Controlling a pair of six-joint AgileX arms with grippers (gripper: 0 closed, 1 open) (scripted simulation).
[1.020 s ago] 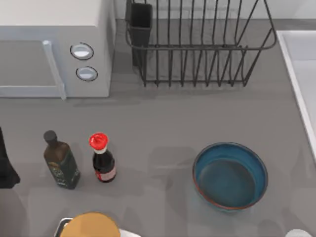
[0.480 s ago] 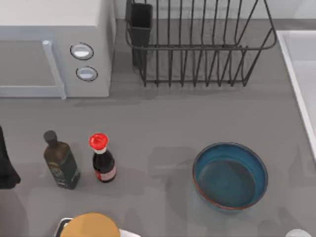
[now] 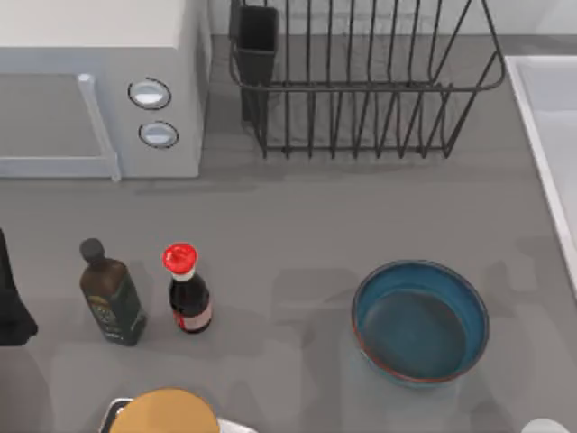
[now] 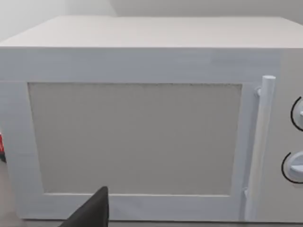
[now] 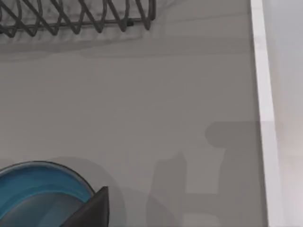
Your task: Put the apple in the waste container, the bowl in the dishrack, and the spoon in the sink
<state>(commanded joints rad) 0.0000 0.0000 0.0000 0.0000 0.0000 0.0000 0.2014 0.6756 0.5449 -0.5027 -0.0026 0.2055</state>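
The teal-blue bowl [image 3: 419, 322] with a reddish-brown rim stands upright and empty on the grey table, front right; its edge also shows in the right wrist view [image 5: 42, 189]. The dark wire dishrack [image 3: 361, 90] with its black cup [image 3: 256, 36] is at the back centre. The pale sink [image 3: 550, 135] runs along the right side, its rim [image 5: 262, 118] near the right arm. The apple, the spoon and the waste container are out of view. My left arm [image 3: 9, 298] is parked at the left edge, facing the microwave. A dark part of each gripper [image 4: 92, 213] [image 5: 92, 210] shows in the wrist views.
A white microwave [image 3: 99, 90] with two knobs fills the back left. A dark oil bottle [image 3: 110, 293] and a red-capped sauce bottle [image 3: 187, 289] stand at the front left. An orange-tan round thing [image 3: 167, 413] sits at the front edge.
The shadows on the table between the bowl and the sink have shifted. The bowl, bottles and left arm have stayed put.
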